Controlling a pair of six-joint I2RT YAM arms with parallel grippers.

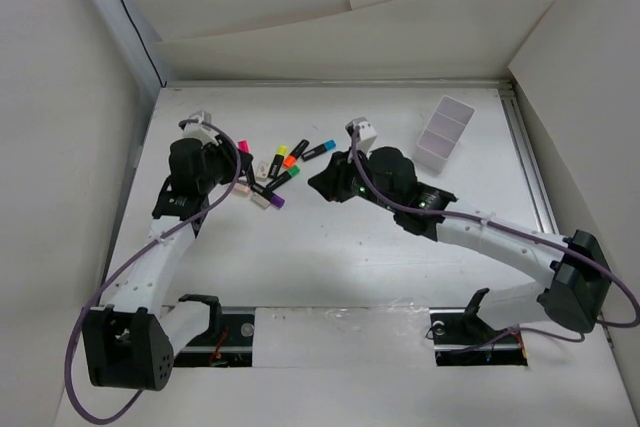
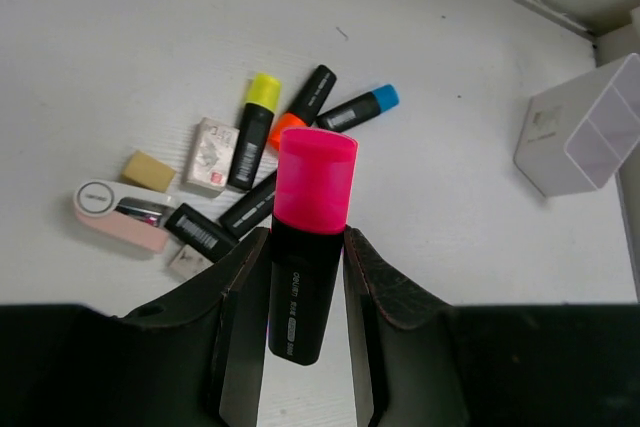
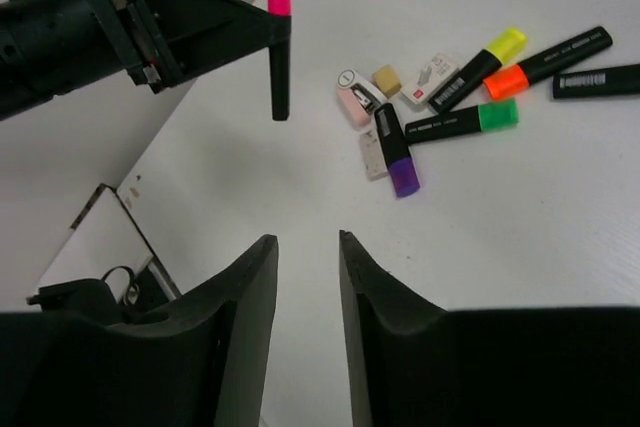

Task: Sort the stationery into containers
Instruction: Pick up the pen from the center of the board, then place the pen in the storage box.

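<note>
My left gripper (image 2: 305, 237) is shut on a black highlighter with a pink cap (image 2: 312, 197) and holds it upright above the table; it also shows in the top view (image 1: 243, 147) and the right wrist view (image 3: 279, 37). More markers lie in a loose pile (image 1: 285, 162): yellow (image 2: 255, 127), orange (image 2: 305, 107), blue (image 2: 360, 109), green (image 3: 460, 122) and purple (image 3: 395, 147) caps. The pale divided tray (image 1: 444, 130) stands at the back right, empty. My right gripper (image 3: 307, 242) is open and empty, right of the pile (image 1: 318, 185).
A tan eraser (image 2: 148, 170), a white boxed eraser (image 2: 212, 154) and a pink correction-tape dispenser (image 2: 115, 212) lie among the markers. White cardboard walls enclose the table on the left, back and right. A metal rail (image 1: 530, 162) runs along the right edge.
</note>
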